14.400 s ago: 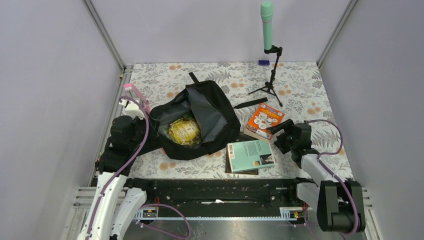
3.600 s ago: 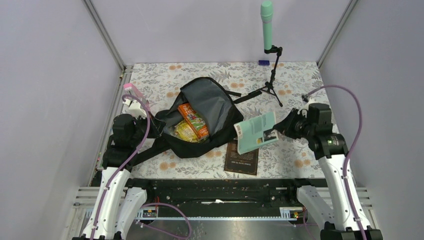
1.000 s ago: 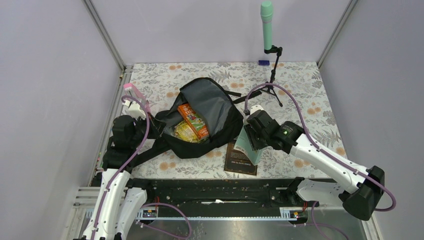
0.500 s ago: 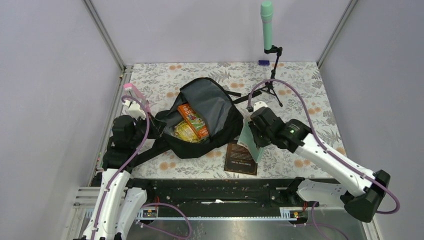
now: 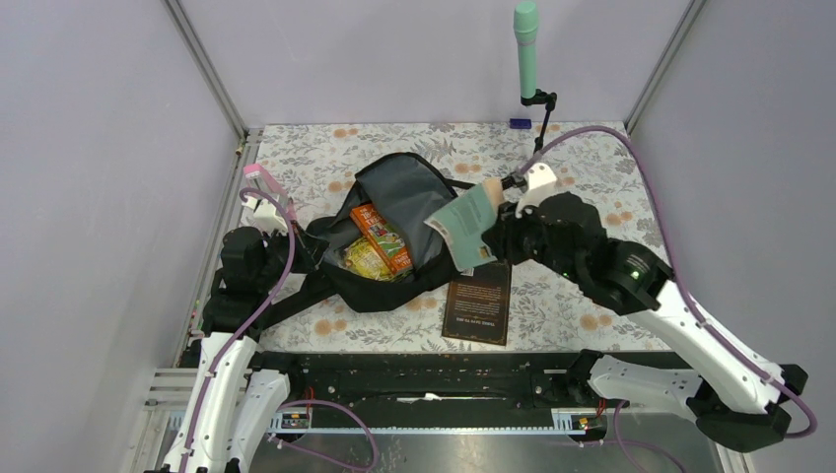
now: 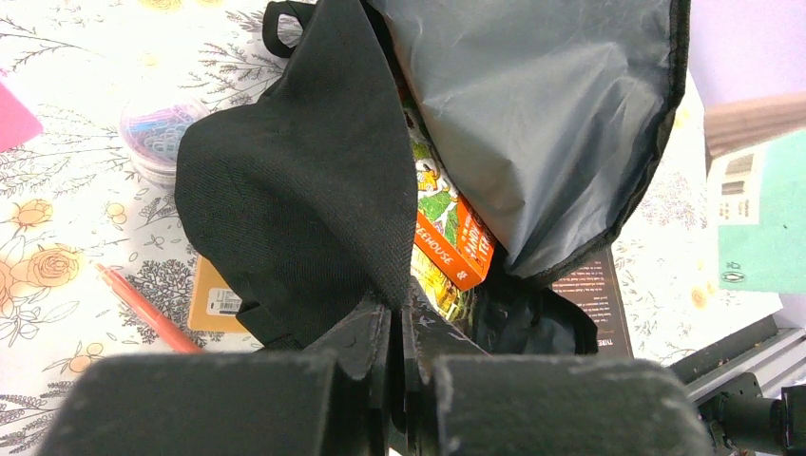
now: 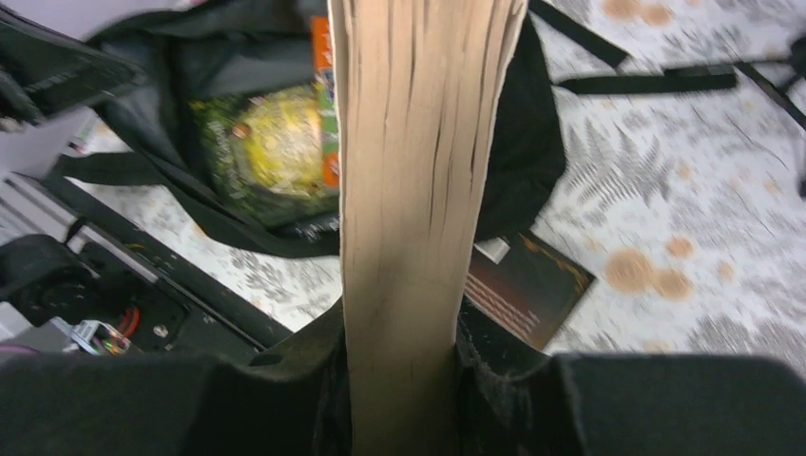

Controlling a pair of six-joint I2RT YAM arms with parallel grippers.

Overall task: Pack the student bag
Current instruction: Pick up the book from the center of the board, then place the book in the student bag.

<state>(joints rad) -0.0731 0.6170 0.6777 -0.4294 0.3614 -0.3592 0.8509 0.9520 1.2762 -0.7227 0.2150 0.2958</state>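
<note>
Floral table (image 5: pixel 592 168) holds one open student bag (image 5: pixel 414 202) left of centre, edge pinched by the left gripper (image 6: pixel 400 318), plus one dark book (image 5: pixel 477 304), while the right gripper (image 5: pixel 501 239) has raised its one clamped teal book (image 5: pixel 461 225) above the bag's right edge.

The bag's (image 5: pixel 434 258) mouth is held open by the left hand (image 6: pixel 399 309), clamped on the near flap. Part of the opening is filled by an orange box (image 5: pixel 381 236) and a yellow packet (image 5: pixel 361 260), and grey lining beyond them is left bare. The right rim is overhung by a green book (image 5: pixel 461 225) gripped in the right hand (image 5: pixel 498 238). A dark book (image 5: pixel 478 301) lies flat on the table (image 5: pixel 611 168) just beside the bag.
</note>
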